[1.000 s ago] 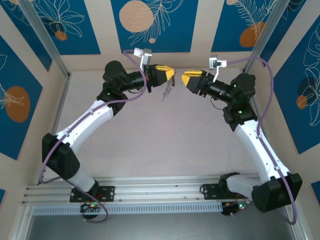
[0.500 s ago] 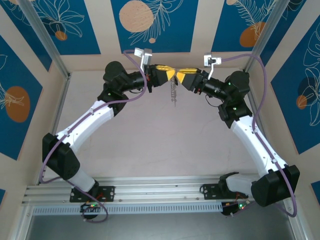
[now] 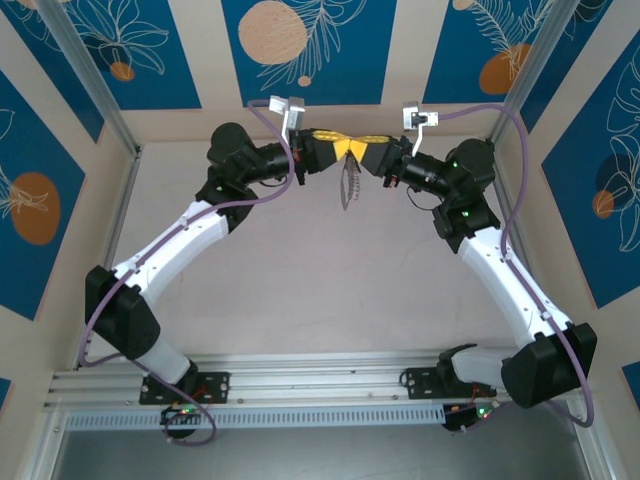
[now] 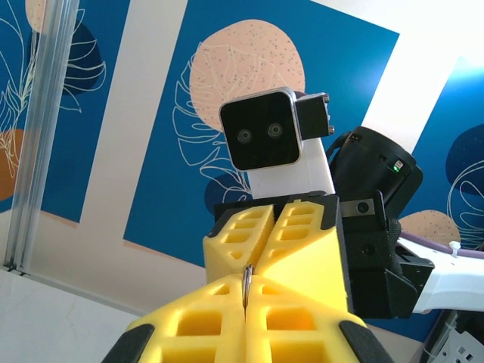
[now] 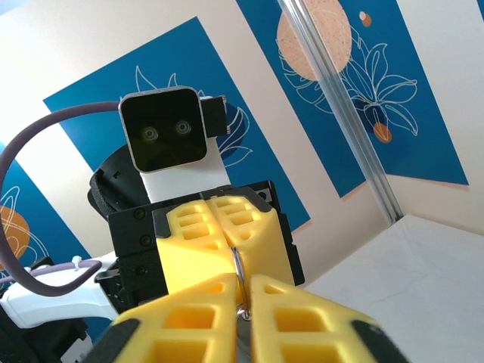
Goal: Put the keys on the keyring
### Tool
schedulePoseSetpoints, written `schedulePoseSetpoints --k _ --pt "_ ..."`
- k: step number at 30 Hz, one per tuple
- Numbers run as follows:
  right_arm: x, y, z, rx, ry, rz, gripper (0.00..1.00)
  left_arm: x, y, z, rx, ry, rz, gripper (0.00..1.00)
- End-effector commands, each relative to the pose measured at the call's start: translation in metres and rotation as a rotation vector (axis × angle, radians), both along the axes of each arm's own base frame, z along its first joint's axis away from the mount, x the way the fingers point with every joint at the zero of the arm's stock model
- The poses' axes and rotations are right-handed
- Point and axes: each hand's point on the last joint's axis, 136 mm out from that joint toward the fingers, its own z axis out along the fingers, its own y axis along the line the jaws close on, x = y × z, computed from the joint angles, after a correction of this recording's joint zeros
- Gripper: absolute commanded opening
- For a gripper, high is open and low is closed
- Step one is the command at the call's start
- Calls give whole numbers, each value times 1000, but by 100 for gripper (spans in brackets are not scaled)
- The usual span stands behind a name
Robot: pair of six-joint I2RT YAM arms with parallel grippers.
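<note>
My left gripper (image 3: 347, 148) and right gripper (image 3: 367, 152) meet tip to tip high above the back of the table. The keyring (image 3: 347, 186) hangs between and below them as a small silvery dangling bunch. In the left wrist view my left gripper (image 4: 246, 293) is shut on the keyring's thin metal edge (image 4: 247, 277), with the right gripper's yellow fingers (image 4: 302, 242) facing it. In the right wrist view my right gripper (image 5: 240, 293) is shut on the keyring's thin rim (image 5: 238, 261), which runs on into the left gripper's fingers (image 5: 198, 234). The keys are too small to pick out.
The pale table (image 3: 330, 270) lies well below both grippers. Metal frame posts (image 3: 95, 85) stand at the back corners, with blue patterned wall panels (image 3: 300, 45) close behind the grippers. An aluminium rail (image 3: 300, 385) runs between the arm bases.
My right gripper has moved left up to the left gripper's tips and shut on the keyring. The hanging bunch has swung a little. The left arm has held still.
</note>
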Motion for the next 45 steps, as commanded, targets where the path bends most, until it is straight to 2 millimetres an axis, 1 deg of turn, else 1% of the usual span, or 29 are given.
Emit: schedulePoseSetpoints --k 1,2,9,10,13,14,19,23,28,34,39,45 --pt "-5 2 17 16 -52 16 1 -12 -8 8 -15 -30 -51 0" --pt "-5 3 18 16 -56 18 0 -13 -9 8 -14 -31 -52 0" --pt "-3 -1 16 7 -56 -9 0 -10 -11 4 0 -25 -39 0" --pt "-2 -3 15 1 -54 -20 0 -9 -11 3 4 -24 -29 2" --pt "1 -7 11 -21 -42 -37 0 -6 -9 2 25 -34 1 15" --pt "1 -9 9 -29 -39 -39 0 -6 -8 1 36 -40 10 18" --pt "2 -18 2 -78 -30 -47 0 -6 -3 1 86 -75 42 27" --pt "1 -22 -4 -121 -20 -38 0 -6 3 1 122 -103 49 31" --pt "-3 -22 -12 -170 -22 -10 0 -9 8 -2 181 -130 30 34" --pt "-15 -19 -16 -240 -63 49 0 -10 14 -9 261 -155 -15 35" --pt "-22 -19 -18 -282 -93 80 0 -15 18 -14 298 -158 -97 35" --pt "-28 -15 -17 -290 -99 127 0 -26 15 -15 316 -149 -210 35"
